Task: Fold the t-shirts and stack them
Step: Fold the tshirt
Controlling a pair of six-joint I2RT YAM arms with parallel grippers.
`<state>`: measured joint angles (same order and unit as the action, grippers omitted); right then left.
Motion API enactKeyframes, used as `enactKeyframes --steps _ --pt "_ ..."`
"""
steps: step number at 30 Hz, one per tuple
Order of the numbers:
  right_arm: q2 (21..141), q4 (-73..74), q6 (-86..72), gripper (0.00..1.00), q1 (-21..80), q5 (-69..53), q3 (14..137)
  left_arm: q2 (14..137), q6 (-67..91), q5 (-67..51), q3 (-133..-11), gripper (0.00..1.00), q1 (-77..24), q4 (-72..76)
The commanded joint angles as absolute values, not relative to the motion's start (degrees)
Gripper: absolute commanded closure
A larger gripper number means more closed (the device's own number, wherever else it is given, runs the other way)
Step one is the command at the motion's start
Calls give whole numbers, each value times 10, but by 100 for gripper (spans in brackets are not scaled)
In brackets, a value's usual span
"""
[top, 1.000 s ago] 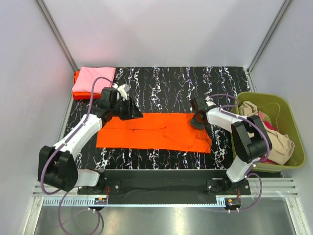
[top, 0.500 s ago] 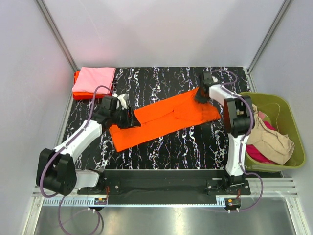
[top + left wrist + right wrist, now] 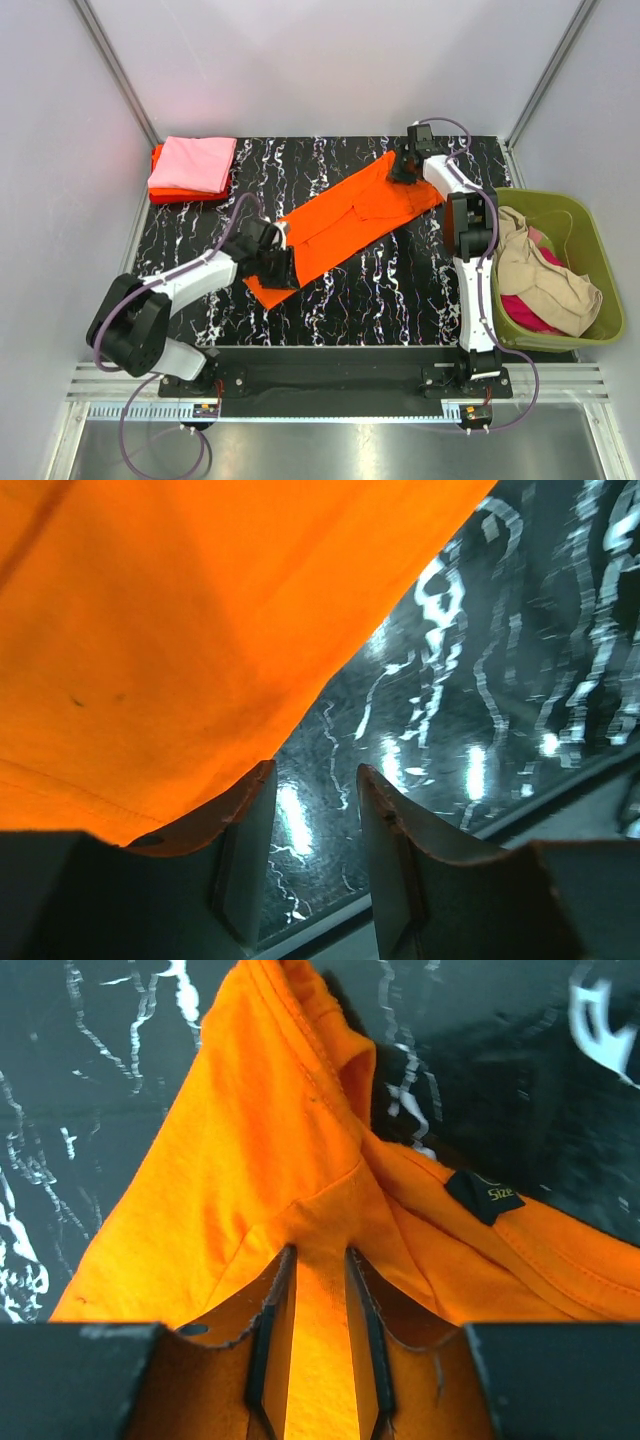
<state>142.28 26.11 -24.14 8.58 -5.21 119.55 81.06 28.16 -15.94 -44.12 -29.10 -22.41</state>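
Observation:
The bright orange t-shirt lies folded in a long strip, slanting from the near left to the far right of the black marbled table. My right gripper is part open over its collar end at the far right; in the right wrist view the fingers stand apart over the orange cloth. My left gripper is at the strip's near-left end. In the left wrist view its jaws are open with bare table between them, and the shirt's hem rests on one finger.
A folded light pink shirt lies on a red-orange one at the back left corner. The olive-green basket at the right holds beige and magenta shirts. Grey walls enclose the table.
My right gripper has pulled the shirt's end to the far right corner. My left gripper moved nearer and rightward. The strip has turned from level to diagonal.

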Motion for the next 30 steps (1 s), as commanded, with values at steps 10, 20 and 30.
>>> enactKeyframes --steps 10,20,30 --pt "1329 292 -260 58 91 -150 1209 859 290 -56 -414 60 -314 -162" --pt "1135 292 -302 57 91 -99 1015 827 355 -80 -349 61 -404 -134" --pt "1100 292 -331 60 91 -28 920 719 465 -85 -293 60 -519 -109"
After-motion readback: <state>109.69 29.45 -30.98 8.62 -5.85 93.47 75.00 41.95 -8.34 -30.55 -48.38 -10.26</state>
